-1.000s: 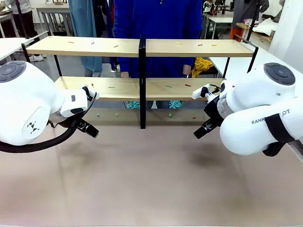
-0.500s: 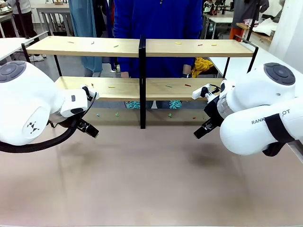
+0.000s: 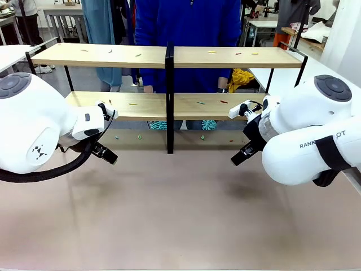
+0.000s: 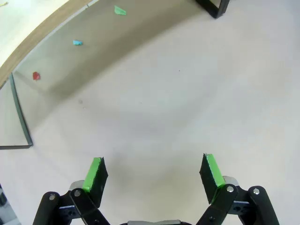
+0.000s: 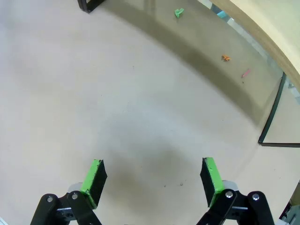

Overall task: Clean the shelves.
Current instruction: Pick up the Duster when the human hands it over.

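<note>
Light-wood boards on a thin black frame make up the shelves (image 3: pixel 73 55). They stand across the far side of the desk (image 3: pixel 180 214), at twelve o'clock from me, in two tiers split by a central black post (image 3: pixel 169 96). A person in a blue top (image 3: pixel 186 22) stands just behind them. Small coloured scraps lie scattered on both boards and on the desk under the lower one; they may be bits of paper, but they are too small for me to tell.

My left arm (image 3: pixel 34 130) hangs at nine o'clock and my right arm (image 3: pixel 304 141) at three o'clock, both in front of the rack and apart from it.

My left jaws are spread wide above bare desk, with nothing between the left pads (image 4: pixel 96 172). Toward eleven o'clock a green scrap (image 4: pixel 120 10), a blue scrap (image 4: pixel 77 42) and a red scrap (image 4: pixel 36 75) lie in the shadow under the lower board.

My right jaws stand just as far apart, with nothing between the right pads (image 5: pixel 93 180). Toward one o'clock lie a green shred (image 5: pixel 178 12), an orange shred (image 5: pixel 226 57) and a pink shred (image 5: pixel 246 73), under the board's edge.
</note>
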Controlling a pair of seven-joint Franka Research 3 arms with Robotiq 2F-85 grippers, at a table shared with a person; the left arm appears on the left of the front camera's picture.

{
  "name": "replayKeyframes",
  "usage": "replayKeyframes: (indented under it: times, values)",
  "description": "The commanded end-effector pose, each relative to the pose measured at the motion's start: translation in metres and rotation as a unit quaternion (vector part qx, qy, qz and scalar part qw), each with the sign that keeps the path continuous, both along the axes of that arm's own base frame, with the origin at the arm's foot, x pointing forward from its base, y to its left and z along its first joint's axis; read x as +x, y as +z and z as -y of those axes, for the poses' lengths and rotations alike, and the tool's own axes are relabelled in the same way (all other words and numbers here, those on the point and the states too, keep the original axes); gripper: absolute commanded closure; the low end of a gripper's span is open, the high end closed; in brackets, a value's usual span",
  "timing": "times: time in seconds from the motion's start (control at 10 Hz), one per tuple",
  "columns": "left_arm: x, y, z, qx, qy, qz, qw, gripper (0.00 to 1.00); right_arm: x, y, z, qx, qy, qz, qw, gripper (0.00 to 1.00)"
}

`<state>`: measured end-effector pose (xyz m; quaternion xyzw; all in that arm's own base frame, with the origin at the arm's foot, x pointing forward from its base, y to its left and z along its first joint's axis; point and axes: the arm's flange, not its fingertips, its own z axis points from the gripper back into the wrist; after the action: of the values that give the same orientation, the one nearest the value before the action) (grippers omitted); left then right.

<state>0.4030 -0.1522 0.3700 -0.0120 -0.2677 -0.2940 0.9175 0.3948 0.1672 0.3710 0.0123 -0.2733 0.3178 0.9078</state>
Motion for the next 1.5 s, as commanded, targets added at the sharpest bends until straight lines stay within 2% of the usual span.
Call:
replayKeyframes:
  times: [0.0,0.7,0.8,1.0,1.1,1.3,1.4]
  values:
    - [0.000,0.000,0.000,0.000,0.000,0.000,1.000,0.00,0.000,0.000,0.000,0.000,0.000,0.000,1.000,0.00]
    - [0.000,0.000,0.000,0.000,0.000,0.000,1.000,0.00,0.000,0.000,0.000,0.000,0.000,0.000,1.000,0.00]
    - [-0.008,0.013,-0.005,-0.030,-0.007,-0.016,0.999,0.00,-0.011,0.011,0.003,0.004,-0.007,-0.018,1.000,0.00]
    - [-0.045,0.064,-0.022,-0.079,-0.020,-0.047,0.996,0.00,-0.043,0.058,0.024,0.046,-0.028,-0.074,0.996,0.00]
    - [-0.064,0.089,-0.032,-0.108,-0.044,-0.052,0.992,0.00,-0.057,0.084,0.037,0.085,-0.049,-0.083,0.992,0.00]
    - [-0.100,0.133,-0.058,-0.137,-0.064,-0.037,0.988,0.00,-0.078,0.133,0.059,0.160,-0.085,-0.097,0.979,0.00]
    - [-0.118,0.164,-0.081,-0.199,-0.037,-0.032,0.979,0.00,-0.086,0.162,0.075,0.190,-0.094,-0.115,0.970,0.00]
